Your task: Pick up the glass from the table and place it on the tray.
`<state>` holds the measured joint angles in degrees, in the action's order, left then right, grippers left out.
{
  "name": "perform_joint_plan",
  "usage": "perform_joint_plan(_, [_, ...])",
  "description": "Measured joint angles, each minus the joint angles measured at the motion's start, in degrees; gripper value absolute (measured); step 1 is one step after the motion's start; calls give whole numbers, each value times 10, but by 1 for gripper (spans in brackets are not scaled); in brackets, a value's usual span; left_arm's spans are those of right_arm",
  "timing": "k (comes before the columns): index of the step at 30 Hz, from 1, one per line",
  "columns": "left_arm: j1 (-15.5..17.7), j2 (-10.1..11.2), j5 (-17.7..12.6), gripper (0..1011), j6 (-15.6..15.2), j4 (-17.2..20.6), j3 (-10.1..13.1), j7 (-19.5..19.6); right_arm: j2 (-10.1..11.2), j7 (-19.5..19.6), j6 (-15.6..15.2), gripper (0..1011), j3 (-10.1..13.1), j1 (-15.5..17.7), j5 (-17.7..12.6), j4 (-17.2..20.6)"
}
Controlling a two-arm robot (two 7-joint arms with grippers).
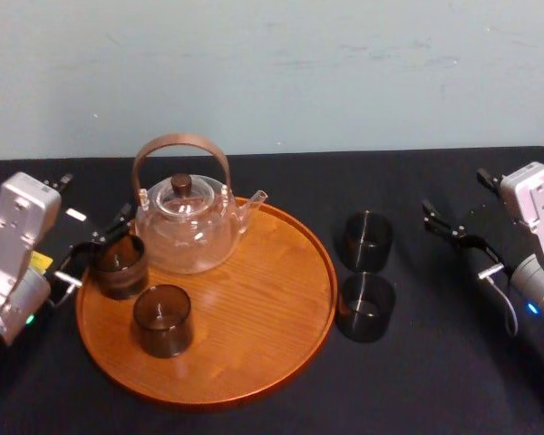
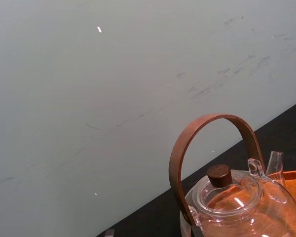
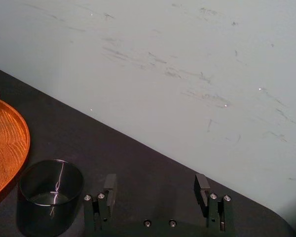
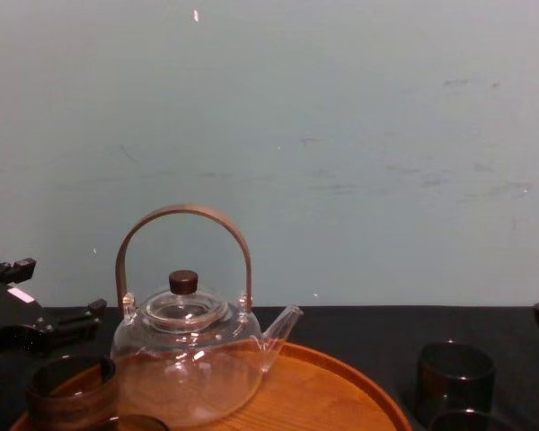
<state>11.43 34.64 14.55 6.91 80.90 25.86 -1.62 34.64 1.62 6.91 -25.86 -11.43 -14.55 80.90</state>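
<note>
Left gripper: it is over the left rim of the tray. The fingers are spread apart and grip nothing. I cannot tell if a fingertip touches the rim glass.
Rim glass: dark, upright on the tray, just in front of the left gripper's fingertips.
Second tray glass: upright on the tray, near the rim glass and apart from the left gripper.
Glass teapot: on the tray, just right of the left gripper's nearer finger.
Right gripper: low over the black table, jaws wide apart and empty.
Table glasses: 2, upright between the tray and the right gripper. The far table glass is about level with its fingertips. The near table glass is just beside the tray rim.
Head view: gives all 4 glasses and both grippers from above.
Right wrist view: 1 table glass stands just beside 1 finger, outside the jaws, with the tray rim close behind it.
Chest view: from the side, the teapot's wooden handle rises well above the glasses.
Open room: the right half of the tray is bare wood. Bare cloth lies between the table glasses and the right gripper.
</note>
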Motion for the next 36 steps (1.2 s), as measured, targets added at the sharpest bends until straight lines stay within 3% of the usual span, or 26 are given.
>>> perform_joint_plan(36, [0, 0, 0, 1001, 0, 0, 0, 0, 0, 0, 0, 1003, 0, 0, 0, 0])
